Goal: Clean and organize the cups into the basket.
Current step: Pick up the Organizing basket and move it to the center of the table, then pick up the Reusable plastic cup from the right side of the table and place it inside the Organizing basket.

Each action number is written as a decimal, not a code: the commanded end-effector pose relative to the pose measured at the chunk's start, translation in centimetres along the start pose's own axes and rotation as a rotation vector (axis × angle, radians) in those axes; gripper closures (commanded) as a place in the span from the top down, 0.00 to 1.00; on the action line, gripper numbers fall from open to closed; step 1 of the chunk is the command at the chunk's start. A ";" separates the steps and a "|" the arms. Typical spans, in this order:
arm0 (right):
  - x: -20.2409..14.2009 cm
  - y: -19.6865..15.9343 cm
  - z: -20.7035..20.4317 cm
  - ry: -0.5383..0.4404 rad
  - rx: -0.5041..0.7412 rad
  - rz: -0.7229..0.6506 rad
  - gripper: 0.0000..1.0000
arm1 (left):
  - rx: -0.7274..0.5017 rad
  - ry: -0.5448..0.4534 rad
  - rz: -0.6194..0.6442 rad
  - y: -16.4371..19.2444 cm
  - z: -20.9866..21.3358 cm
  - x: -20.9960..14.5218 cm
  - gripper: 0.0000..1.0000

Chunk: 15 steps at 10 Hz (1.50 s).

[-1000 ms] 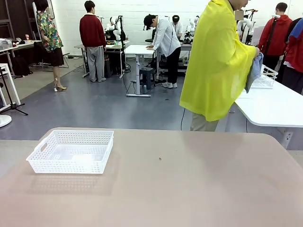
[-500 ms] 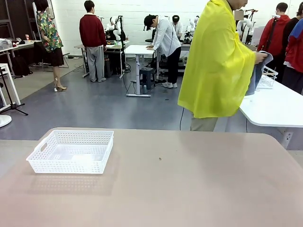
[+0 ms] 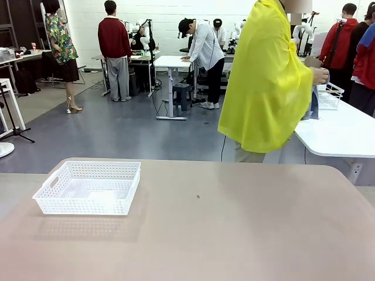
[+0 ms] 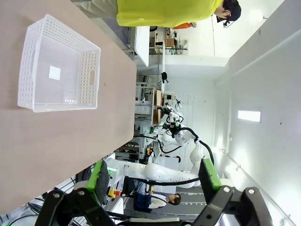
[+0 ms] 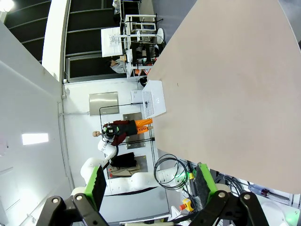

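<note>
nothing legible except "YOU" on the orange trousers in the background, from the right wrist. small white sticker (image 4: 54, 72) on the floor of the basket (image 3: 88, 187), seen from the left wrist, blank or too faint to read. printed white sheet (image 5: 111, 36) far behind the table (image 5: 235, 84), from the right wrist, too small to make out.

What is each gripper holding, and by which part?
Nothing. The left gripper and the right gripper are both open, with nothing between their pads.
</note>
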State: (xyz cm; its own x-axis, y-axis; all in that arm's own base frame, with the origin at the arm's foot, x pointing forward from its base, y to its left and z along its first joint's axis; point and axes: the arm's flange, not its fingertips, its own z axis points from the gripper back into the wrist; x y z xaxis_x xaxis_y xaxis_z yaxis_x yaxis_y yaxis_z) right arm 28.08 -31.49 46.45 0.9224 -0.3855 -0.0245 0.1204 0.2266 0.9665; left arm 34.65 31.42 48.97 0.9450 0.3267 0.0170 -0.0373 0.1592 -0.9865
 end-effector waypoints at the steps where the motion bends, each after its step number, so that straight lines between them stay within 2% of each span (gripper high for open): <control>1: -0.2 -0.1 0.0 0.007 -0.003 -0.009 1.00 | 0.008 -0.010 0.011 -0.2 -0.2 -0.5 1.00; 15: -0.2 -0.1 0.0 0.007 -0.003 -0.009 1.00 | 0.008 -0.010 0.011 -0.2 -0.2 -0.5 1.00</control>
State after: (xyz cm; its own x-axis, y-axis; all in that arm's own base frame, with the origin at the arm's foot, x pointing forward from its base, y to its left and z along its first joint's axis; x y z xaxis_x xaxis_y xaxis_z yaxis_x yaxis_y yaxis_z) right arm 28.09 -31.49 46.45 0.9224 -0.3855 -0.0245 0.1204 0.2266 0.9665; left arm 34.65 31.42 48.97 0.9449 0.3268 0.0170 -0.0373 0.1592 -0.9865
